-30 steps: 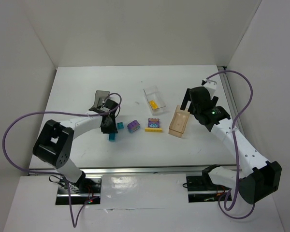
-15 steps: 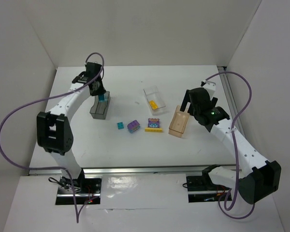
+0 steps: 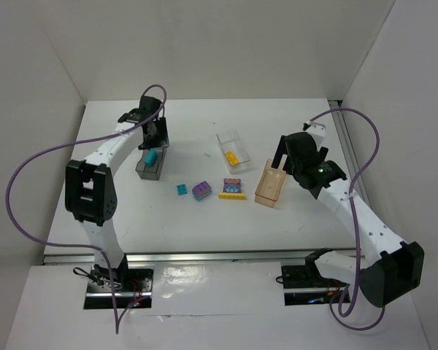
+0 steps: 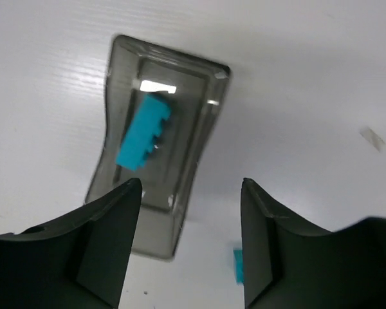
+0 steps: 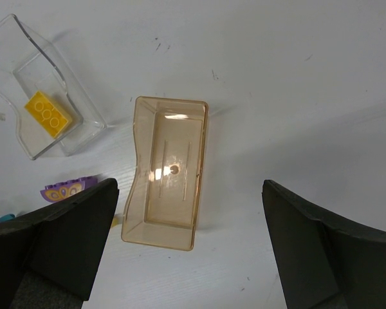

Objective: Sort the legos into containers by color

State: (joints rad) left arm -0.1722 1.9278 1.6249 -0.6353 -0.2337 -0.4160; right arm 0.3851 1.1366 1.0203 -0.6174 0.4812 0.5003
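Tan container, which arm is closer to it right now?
Right. The right arm hangs with jaws open directly above the tan container; the left arm is across the table, jaws over the dark grey container with a teal lego inside.

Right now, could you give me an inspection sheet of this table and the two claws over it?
Surface: white table, faint scuff marks.
Job's things: dark grey container holds a teal brick; clear container holds a yellow brick; tan container holds nothing. Loose on the table: small teal brick, purple brick, patterned purple brick beside a yellow plate.
Clutter: one small pale scrap, perhaps tape.
Grippers: left gripper open above the grey container, empty; right gripper wide open above the tan container, empty.
Cables: a purple cable loops off each arm.
Surroundings: plain white walls on three sides.
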